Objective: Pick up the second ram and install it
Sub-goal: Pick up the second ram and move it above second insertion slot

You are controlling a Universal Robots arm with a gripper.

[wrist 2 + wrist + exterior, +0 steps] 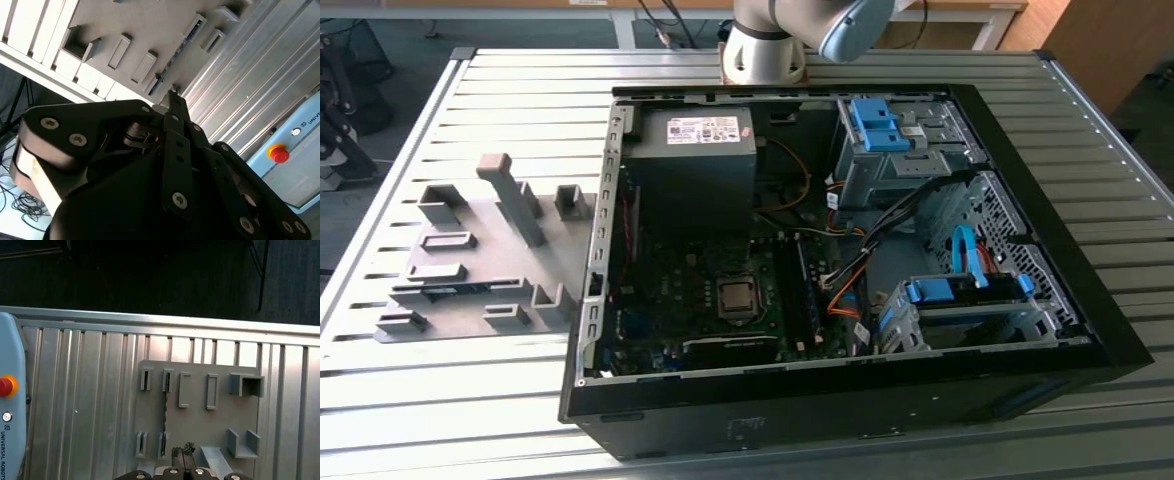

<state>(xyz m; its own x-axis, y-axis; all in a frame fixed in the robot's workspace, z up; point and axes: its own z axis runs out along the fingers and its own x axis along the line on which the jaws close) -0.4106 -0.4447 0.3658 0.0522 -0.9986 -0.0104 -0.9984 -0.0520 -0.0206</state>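
Rising from its base at the far edge of the ribbed metal table [494, 410], the arm [767, 40] stands behind the open computer case [854, 400] and leaves the exterior view at the top edge. The wrist is carried high, with the gripper [182, 454] directed down at the grey fixture plate [200, 425]. This plate lies on the table at the exterior view's left of the case. The fingertips [172, 96] are brought together into a single point with nothing between them, so the gripper [172, 97] is clenched and empty. It hangs clear of the plate and touches no part.

The second ram [164, 415] stands on edge in the fixture plate. It appears as a long, thin, dark strip; its flat faces are turned sideways, so their detail cannot be made out. Each end is seated in a slotted holder [167, 381], and a second pair of holders stands just beside the first.

The long axis of the second ram [169, 64] runs parallel to the table ribs, along the plate surface. In the first wrist view, one end lies close beside the fingertips and the other end points away from them. A pale blue control box [10, 405] with a red button [279, 154] rests on the table, well apart from the plate.
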